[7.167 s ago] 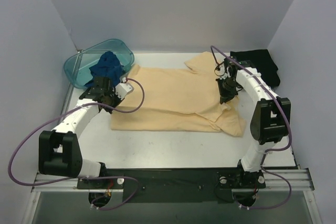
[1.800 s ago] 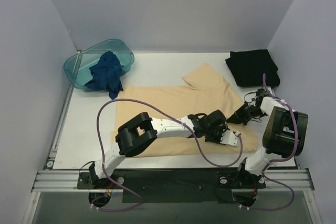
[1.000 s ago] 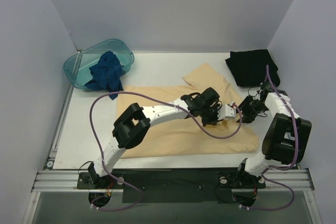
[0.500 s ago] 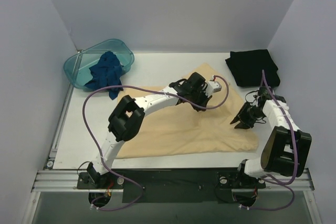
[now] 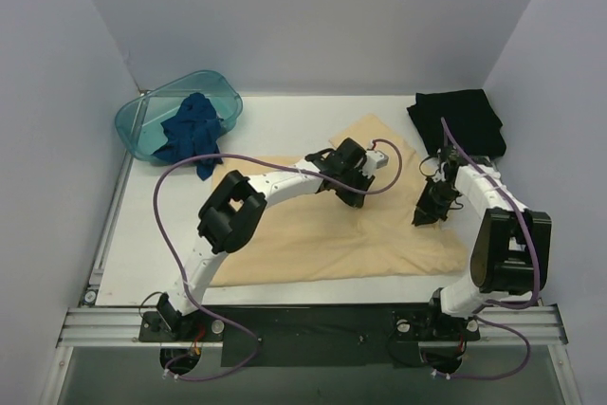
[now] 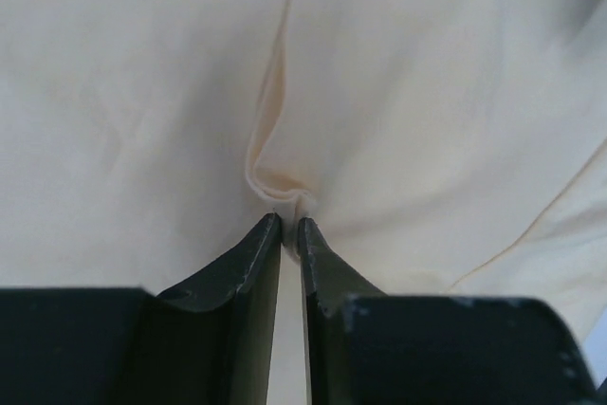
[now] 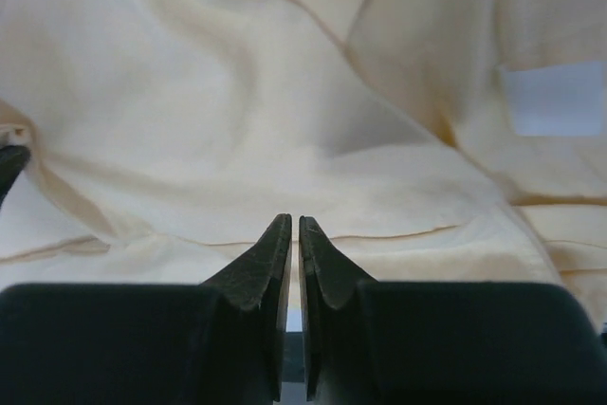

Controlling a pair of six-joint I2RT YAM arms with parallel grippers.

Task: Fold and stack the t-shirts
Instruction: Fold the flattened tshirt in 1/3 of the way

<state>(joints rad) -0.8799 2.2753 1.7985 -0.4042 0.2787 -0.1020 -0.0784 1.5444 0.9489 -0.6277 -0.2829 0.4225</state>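
The pale yellow-tan t-shirt [image 5: 313, 234] lies spread on the tabletop [image 5: 285, 125]. The left tool [image 6: 289, 223], jaws narrow, touches a pucker of cloth, but its grip is unclear. The right tool [image 7: 292, 223] is closed at a hem. If either pinch is loose, lifting could drag the fold askew.

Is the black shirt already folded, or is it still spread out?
Folded: the black shirt lies as a compact, roughly rectangular block, with no sleeves sticking out.

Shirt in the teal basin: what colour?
The shirt is dark blue; top external view shows it best.
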